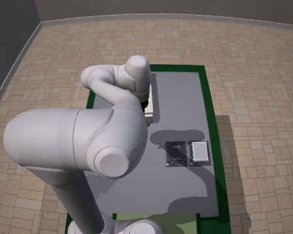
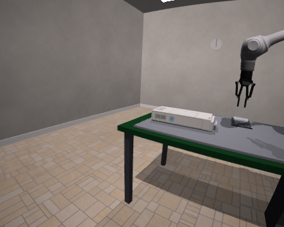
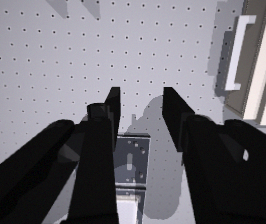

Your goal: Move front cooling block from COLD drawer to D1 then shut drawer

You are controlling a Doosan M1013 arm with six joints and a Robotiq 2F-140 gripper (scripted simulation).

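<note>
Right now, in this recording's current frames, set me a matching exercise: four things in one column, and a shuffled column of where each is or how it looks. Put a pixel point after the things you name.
Things
1. gripper (image 2: 242, 106) (image 3: 141, 101)
2. cooler (image 2: 183, 119)
3. drawer handle (image 2: 215, 124) (image 3: 236, 55)
4. slot D1 (image 1: 176, 153) (image 3: 134, 172)

Places and states
A. dark plate, with no block on it
B. in the air above the table, its fingers apart with nothing between them
C. light bar on the cooler's end
D. long white box with a blue mark on its side

Right pairs: 1-B; 2-D; 3-C; 4-A
</note>
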